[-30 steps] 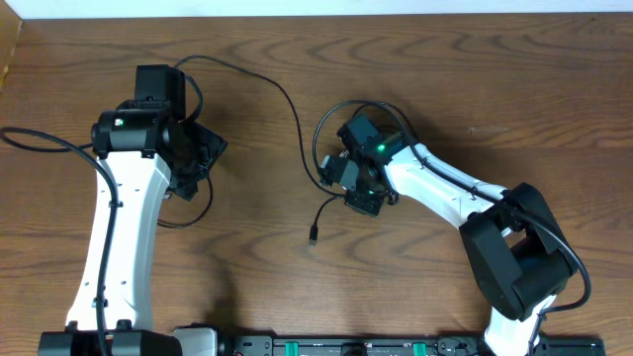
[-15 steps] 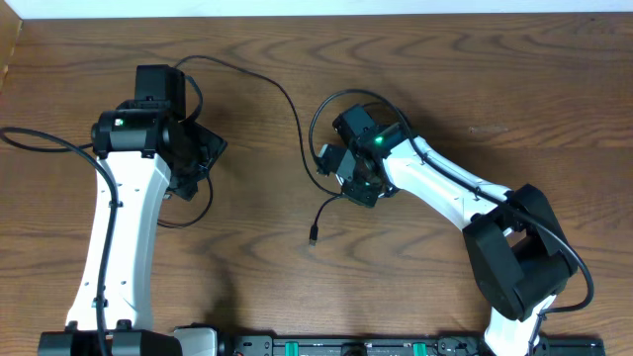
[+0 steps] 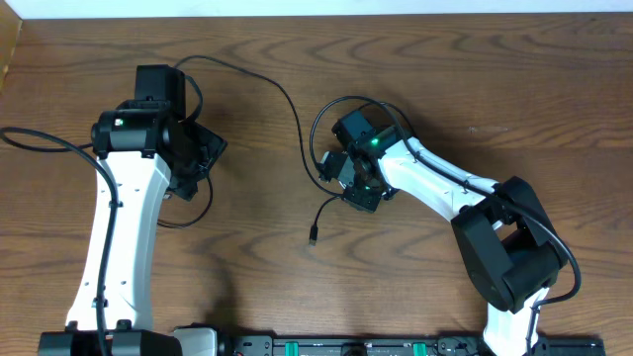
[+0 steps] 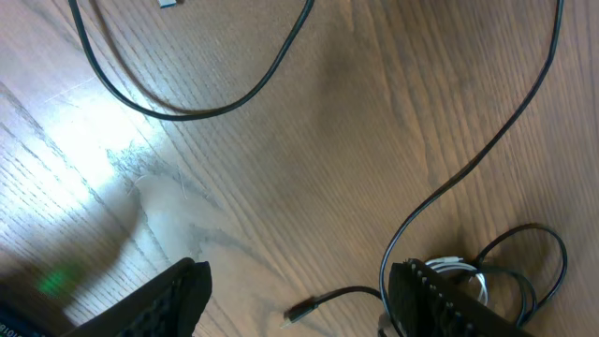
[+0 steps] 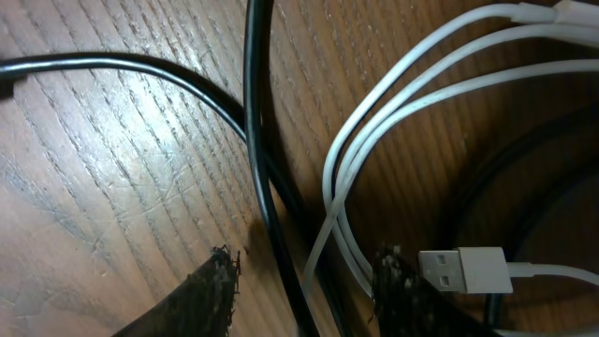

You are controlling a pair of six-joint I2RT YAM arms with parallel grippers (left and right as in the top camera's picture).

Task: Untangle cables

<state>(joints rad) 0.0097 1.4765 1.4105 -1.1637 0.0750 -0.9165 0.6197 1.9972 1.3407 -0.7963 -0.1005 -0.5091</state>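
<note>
"Right wrist view first: what is the pincer doing?"

"The right gripper (image 5: 299, 298) is spread open, low over the wooden table (image 5: 112, 187), clasping nothing. Its two dark fingertips straddle a crossing. A black cable (image 5: 258, 140) runs down between them, and strands of the white cable (image 5: 374, 103) loop in beside it. The white USB plug (image 5: 465, 271) lies just outside the right-hand fingertip."

"And further out?"

"From overhead, that gripper sits on the small tangle at the table's middle. A long black cable (image 3: 289, 104) arcs away from the tangle toward the left arm. A loose black plug end (image 3: 314, 237) lies just below the tangle. The left gripper (image 4: 298, 281) is also open and empty, well apart from the tangle. A loop of black cable (image 4: 201, 110) lies on the wood near it; I cannot tell whether it is the same cord."

"What has changed in the last second?"

"Only the right arm. Its wrist has slid a little up and to the left over the knot, and the black loop above it has bulged wider. The left arm and the loose plug end have not moved."

"Meaning?"

"Probably it is lining up a pinch on one strand, white or black, I cannot tell which. Nothing is separated yet. The cables are knotted together, so the untangling looks barely begun."
</note>
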